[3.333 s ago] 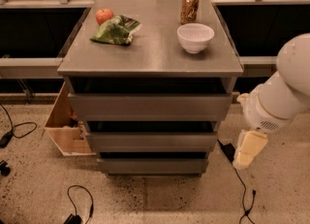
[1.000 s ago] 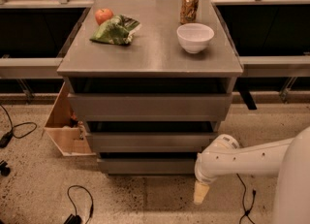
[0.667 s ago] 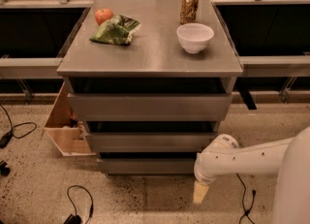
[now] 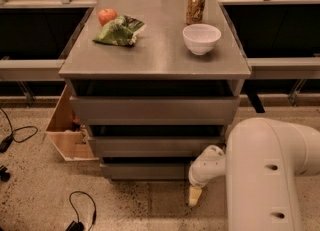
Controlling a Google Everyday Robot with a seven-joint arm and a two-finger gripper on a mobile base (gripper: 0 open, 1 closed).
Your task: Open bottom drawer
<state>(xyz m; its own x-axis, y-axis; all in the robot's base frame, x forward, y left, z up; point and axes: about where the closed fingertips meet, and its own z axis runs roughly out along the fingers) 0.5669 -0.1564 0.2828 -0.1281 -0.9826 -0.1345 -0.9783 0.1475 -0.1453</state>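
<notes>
The bottom drawer [image 4: 145, 170] is the lowest of three grey flat fronts in the metal cabinet [image 4: 155, 55]; it looks closed, flush under the middle drawer [image 4: 155, 146]. My gripper [image 4: 194, 195] hangs from the white arm [image 4: 265, 175] just in front of the drawer's right end, pointing down toward the floor. Its cream tip sits slightly below and in front of the drawer front.
On the cabinet top are a white bowl [image 4: 201, 38], a can [image 4: 195, 7], a green bag [image 4: 119, 31] and a red apple [image 4: 107, 15]. A cardboard box [image 4: 67, 130] stands left of the cabinet. Black cables [image 4: 80, 210] lie on the speckled floor.
The arm has swung from the right side down to the bottom drawer's right end. In the last second the view has stayed the same and the gripper has moved left, nearer the drawer front.
</notes>
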